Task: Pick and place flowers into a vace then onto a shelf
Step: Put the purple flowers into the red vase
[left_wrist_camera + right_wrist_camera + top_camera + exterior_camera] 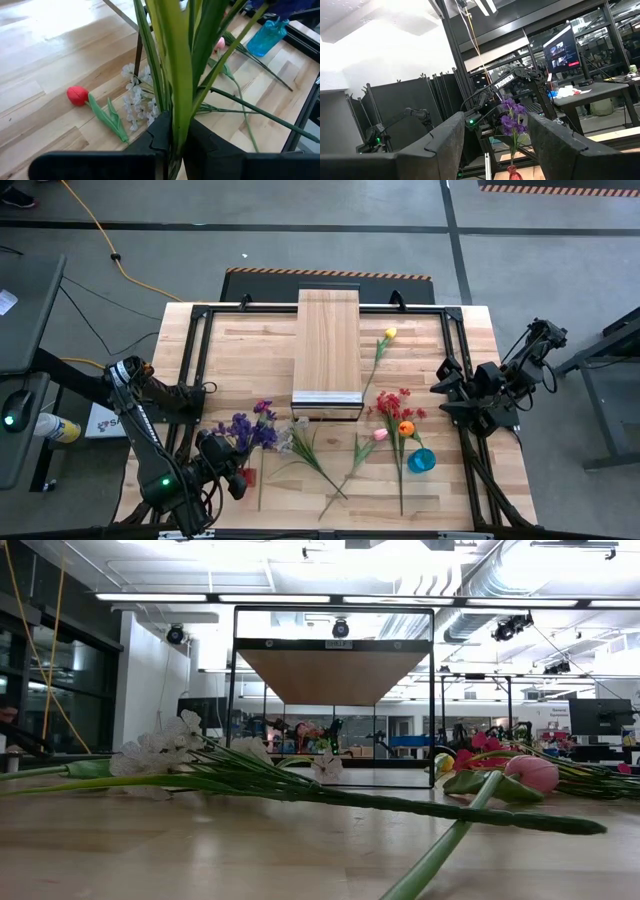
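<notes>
1. High view: left gripper [232,476] raised at the table's [470,350] near-left corner, with the purple spray [248,428] rising from it. Blue vase [421,460] stands near the right edge, well apart from this gripper across the table, between them a scatter of loose flowers [345,450]. The right gripper [455,388] waits beside the right edge, clearly the nearer arm to the vase. Shelf [327,350] runs lengthwise away from the front, centre.

2. Low view: stems lie flat, long axes mostly crosswise; pink tulip [530,772] on the right. No jaws visible here.

3. Left wrist view: jaws clamped on a bunch of green stems [175,75], long axis running straight out from the gripper. Vase [267,36] sits ahead and off to one side; red tulip [77,95] and white spray [136,97] lie on the table below.

4. Right wrist view: jaws apart, holding nothing; purple spray [512,120] seen across the table.
</notes>
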`<state>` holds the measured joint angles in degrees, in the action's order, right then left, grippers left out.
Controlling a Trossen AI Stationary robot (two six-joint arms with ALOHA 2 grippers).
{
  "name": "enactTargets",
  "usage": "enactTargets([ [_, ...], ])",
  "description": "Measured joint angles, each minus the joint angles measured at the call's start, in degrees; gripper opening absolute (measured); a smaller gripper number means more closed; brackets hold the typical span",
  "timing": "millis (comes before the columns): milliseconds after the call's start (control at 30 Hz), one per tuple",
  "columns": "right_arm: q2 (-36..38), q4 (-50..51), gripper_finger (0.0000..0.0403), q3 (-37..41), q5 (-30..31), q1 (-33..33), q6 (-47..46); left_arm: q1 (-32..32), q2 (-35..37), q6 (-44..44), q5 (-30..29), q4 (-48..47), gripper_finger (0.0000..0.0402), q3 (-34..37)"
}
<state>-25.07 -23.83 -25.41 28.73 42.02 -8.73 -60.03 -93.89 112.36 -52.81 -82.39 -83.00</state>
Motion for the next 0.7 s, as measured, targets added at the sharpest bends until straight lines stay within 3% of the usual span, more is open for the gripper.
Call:
enactTargets([
  [700,0.0,0.0,0.0206,0.0,0.0,0.0,0.3,0.0,0.0,0.0,2.9,0.0,0.0069,0.0],
])
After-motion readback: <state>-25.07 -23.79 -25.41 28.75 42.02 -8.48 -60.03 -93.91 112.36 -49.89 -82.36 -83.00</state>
